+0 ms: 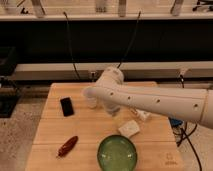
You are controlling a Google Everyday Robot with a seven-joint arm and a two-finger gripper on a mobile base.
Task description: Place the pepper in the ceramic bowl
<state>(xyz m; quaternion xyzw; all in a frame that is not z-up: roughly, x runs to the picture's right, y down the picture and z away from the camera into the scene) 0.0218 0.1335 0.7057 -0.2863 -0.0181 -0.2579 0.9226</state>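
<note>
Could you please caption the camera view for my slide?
Arm stretched over the table, open gripper hanging above its middle; pepper lies left of the bowl, untouched.

Wooden table (80, 125) with things laid out
The pepper (67, 146) lies left of the ceramic bowl (117, 154), a white block (129, 128) just behind the bowl, a black phone (66, 106) farther back-left

Reads moderately bright on the wooden table (85, 127), lit from overhead. Goes dark across the upper middle of the frame. Catches soft sheen on the ceramic bowl (117, 154), bottom centre, and along the white arm (150, 100). Finds the gripper (113, 107) at frame centre, shaded beneath the arm.
</note>
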